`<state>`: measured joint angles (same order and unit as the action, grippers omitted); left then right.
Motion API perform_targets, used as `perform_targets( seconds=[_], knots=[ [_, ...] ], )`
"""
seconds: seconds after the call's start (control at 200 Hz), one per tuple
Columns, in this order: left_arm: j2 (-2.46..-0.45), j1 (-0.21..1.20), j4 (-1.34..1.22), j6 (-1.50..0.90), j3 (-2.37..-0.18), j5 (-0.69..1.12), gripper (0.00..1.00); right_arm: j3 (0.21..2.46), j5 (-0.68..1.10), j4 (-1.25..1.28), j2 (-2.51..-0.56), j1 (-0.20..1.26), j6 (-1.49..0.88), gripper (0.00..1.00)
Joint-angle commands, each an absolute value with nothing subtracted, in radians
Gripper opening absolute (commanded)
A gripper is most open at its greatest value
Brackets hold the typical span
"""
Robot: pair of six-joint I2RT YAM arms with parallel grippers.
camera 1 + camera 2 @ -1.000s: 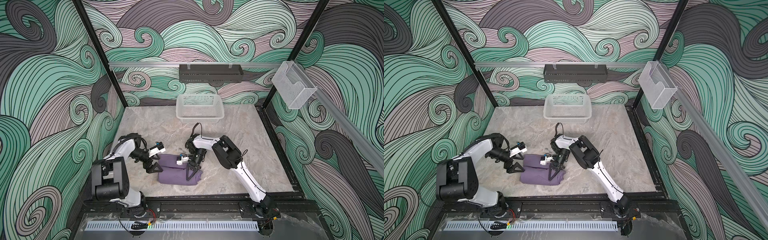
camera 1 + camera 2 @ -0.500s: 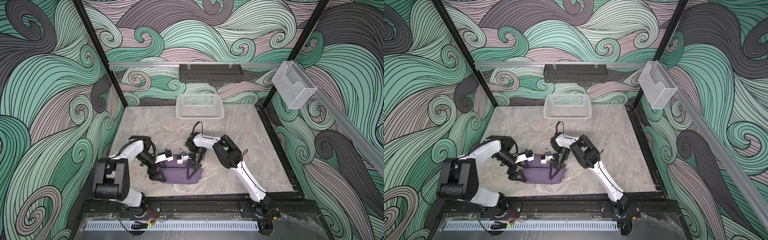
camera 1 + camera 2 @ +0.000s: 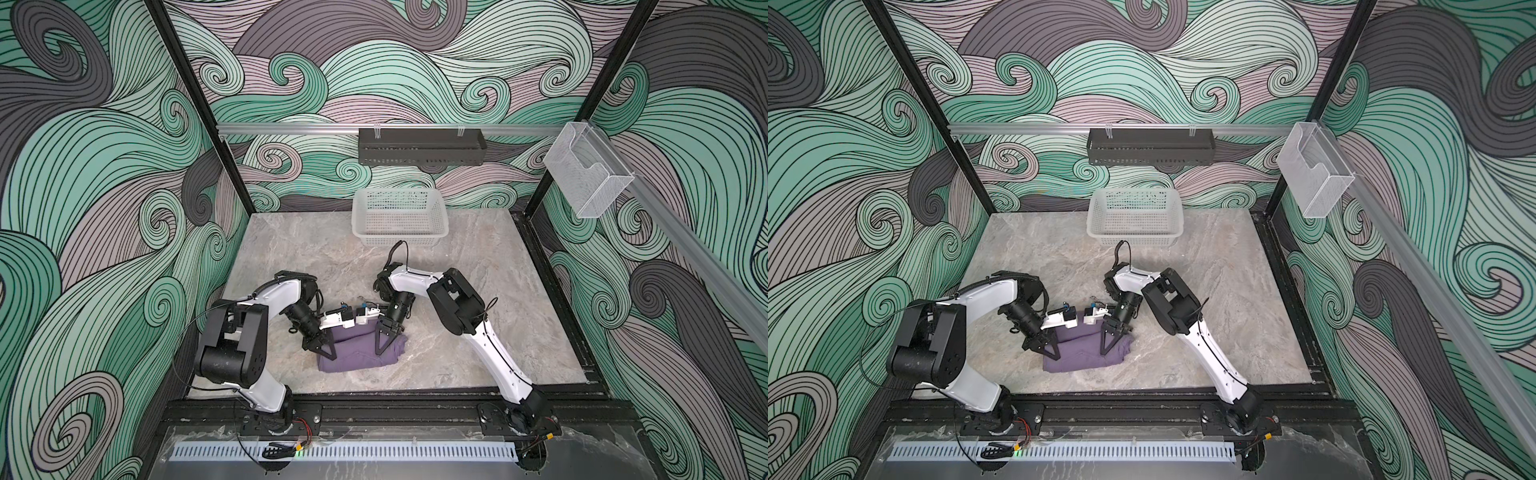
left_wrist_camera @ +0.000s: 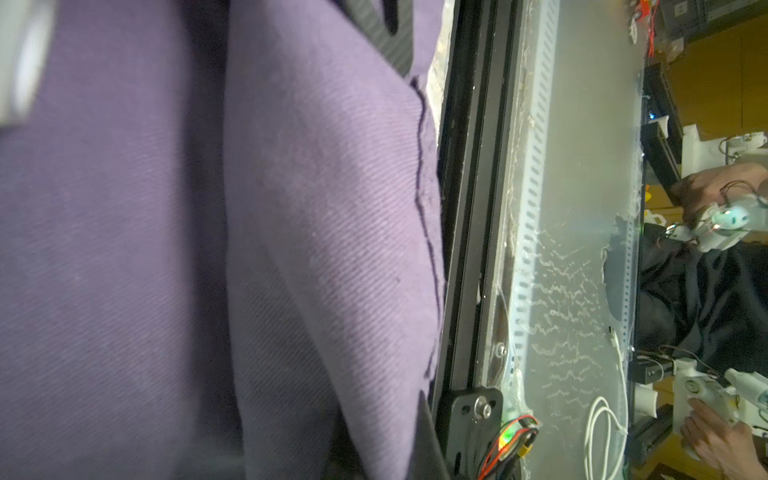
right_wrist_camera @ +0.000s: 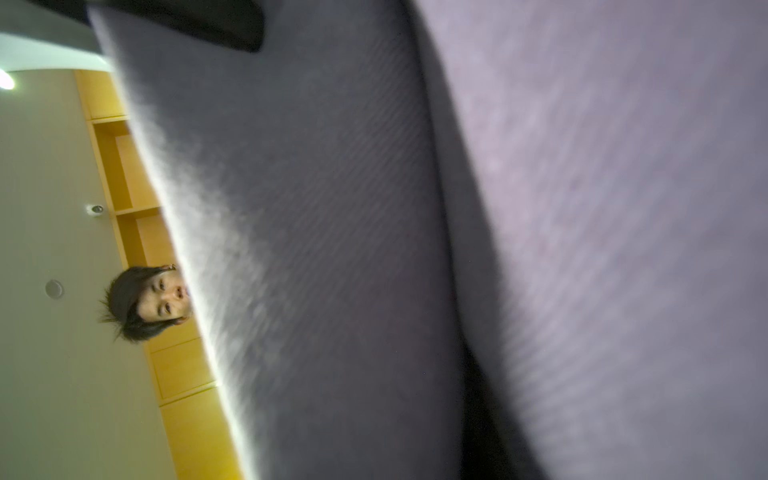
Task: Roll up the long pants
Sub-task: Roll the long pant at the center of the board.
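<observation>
Marble tabletop [image 3: 478,270] bears the rolled long pants [image 3: 358,354].

long pants [image 3: 353,359]: one, seemingly; arms [image 3: 274,297] [image 3: 415,282]: two; basket [image 3: 399,241]: one; black rack [image 3: 419,145]: one; clear bin [image 3: 586,178]: one

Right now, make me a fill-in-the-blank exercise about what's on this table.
The pants are ____ in colour. The basket at the back of the table is ____ in colour. The pants lie nearer the table's ____ edge than the basket does.
Missing words: purple; white; front.
</observation>
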<state>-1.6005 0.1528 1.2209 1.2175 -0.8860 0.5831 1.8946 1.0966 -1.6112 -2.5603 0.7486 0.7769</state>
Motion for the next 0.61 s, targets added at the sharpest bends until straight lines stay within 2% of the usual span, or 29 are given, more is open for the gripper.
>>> perform_targets(
  seconds=[0.0,0.15,0.29,0.425,0.6],
  knots=[
    [-1.663,0.161,1.324,1.177,-0.865,0.479,0.00,1.830,0.968,-1.576,-2.498,0.662,0.753,0.99],
    [-1.720,0.152,1.304,1.163,-0.865,0.462,0.00,1.682,0.767,-1.361,-2.291,0.668,0.533,0.99],
    [-1.735,0.149,1.294,1.156,-0.875,0.434,0.00,1.502,0.316,-1.088,-1.967,0.742,0.382,0.99],
    [-1.771,0.142,1.279,1.121,-0.897,0.405,0.00,1.248,-0.065,-0.805,-1.657,0.945,0.487,0.99],
    [-1.813,0.139,1.261,1.101,-0.918,0.402,0.00,0.950,-0.298,-0.431,-1.408,1.268,0.660,0.99]
  ],
)
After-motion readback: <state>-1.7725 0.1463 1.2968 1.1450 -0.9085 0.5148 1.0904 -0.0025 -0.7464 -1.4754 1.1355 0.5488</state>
